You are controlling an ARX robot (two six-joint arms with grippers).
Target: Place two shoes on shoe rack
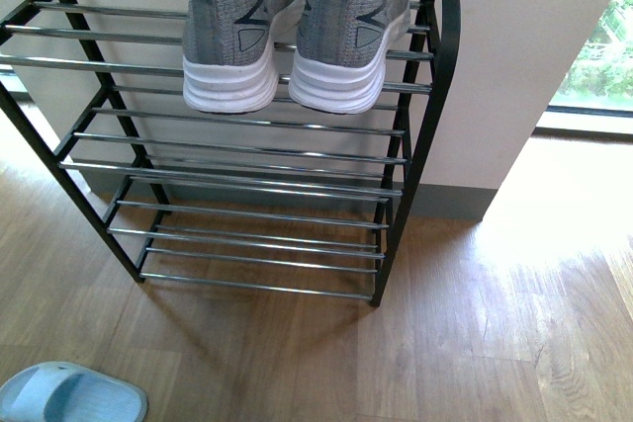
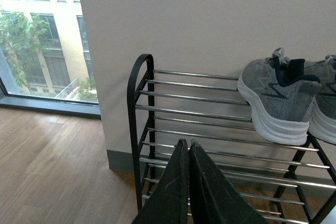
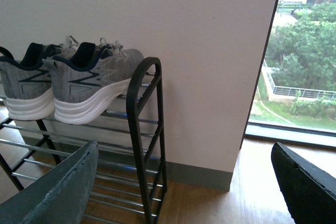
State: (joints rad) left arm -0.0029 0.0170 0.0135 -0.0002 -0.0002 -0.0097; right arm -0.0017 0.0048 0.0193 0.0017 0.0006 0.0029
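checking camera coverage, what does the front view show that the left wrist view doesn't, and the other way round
Only the front view: a pale blue slide on the wood floor, in front of the rack and to its left.

Only the left wrist view: the left gripper, its fingers closed together, and a building seen through a window.

Both: the grey sneakers side by side on the top tier of the shoe rack, which stands against a pale wall.
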